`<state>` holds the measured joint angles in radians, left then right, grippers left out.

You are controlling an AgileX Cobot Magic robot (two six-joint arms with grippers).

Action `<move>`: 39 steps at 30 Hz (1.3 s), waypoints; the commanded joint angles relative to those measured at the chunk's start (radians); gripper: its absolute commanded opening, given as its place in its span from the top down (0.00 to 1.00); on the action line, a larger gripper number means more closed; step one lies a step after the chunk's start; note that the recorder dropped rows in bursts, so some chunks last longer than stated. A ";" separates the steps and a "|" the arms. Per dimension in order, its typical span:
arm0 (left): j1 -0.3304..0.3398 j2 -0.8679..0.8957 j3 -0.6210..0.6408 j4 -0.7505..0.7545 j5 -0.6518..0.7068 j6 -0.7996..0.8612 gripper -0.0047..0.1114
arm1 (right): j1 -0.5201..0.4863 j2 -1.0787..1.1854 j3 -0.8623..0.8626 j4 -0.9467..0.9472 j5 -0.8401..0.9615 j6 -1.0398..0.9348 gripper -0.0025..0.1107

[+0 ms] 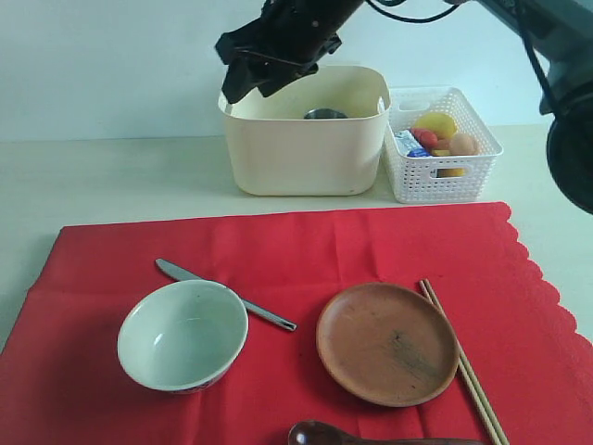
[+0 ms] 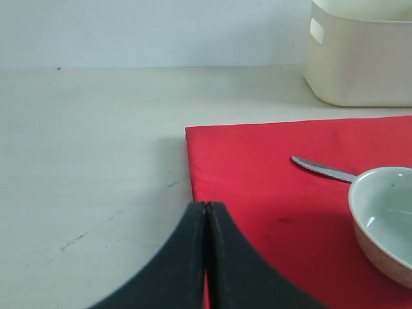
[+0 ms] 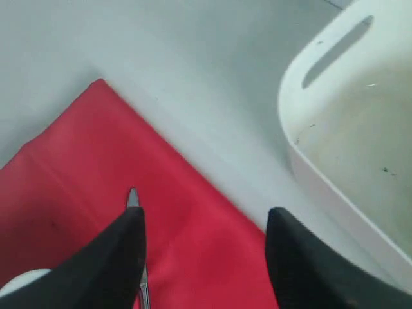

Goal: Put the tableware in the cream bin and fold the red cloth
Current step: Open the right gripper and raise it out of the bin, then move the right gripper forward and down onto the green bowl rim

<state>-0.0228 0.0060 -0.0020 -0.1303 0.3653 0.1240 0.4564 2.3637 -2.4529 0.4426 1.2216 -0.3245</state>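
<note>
The spoon [image 1: 371,434] by the near edge of the desk [image 1: 111,176] is cut off by the exterior view's lower border, as are the chopsticks [image 1: 460,357] and the cloth [image 1: 306,250]. In the bin [image 1: 296,153] by the far edge, only the rim of the cup [image 1: 324,114] shows. The contents of the basket [image 1: 440,176] are too small to tell. In the left wrist view the bowl [image 2: 386,219] hides the handle of the knife [image 2: 322,169].

The right gripper [image 3: 205,222] hangs raised at the far side, left of centre, fingers spread apart. The left gripper [image 2: 206,209] is raised too, fingers pressed together.
</note>
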 commanded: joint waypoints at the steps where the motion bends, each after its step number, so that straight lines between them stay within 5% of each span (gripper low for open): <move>1: -0.007 -0.006 0.002 -0.004 -0.010 -0.002 0.96 | 0.058 -0.025 0.004 -0.118 -0.001 0.018 0.51; 21: -0.007 -0.006 0.002 -0.004 -0.010 -0.002 0.96 | 0.261 -0.047 0.113 -0.288 -0.001 -0.031 0.51; 30: -0.007 -0.006 0.002 -0.004 -0.010 -0.002 0.96 | 0.268 -0.067 0.352 -0.318 -0.001 -0.074 0.51; 39: -0.007 -0.006 0.002 -0.004 -0.010 -0.002 0.96 | 0.276 -0.061 0.384 -0.193 -0.001 -0.130 0.51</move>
<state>-0.0228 0.0060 -0.0020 -0.1303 0.3653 0.1240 0.7286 2.3132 -2.0758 0.1934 1.2251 -0.4117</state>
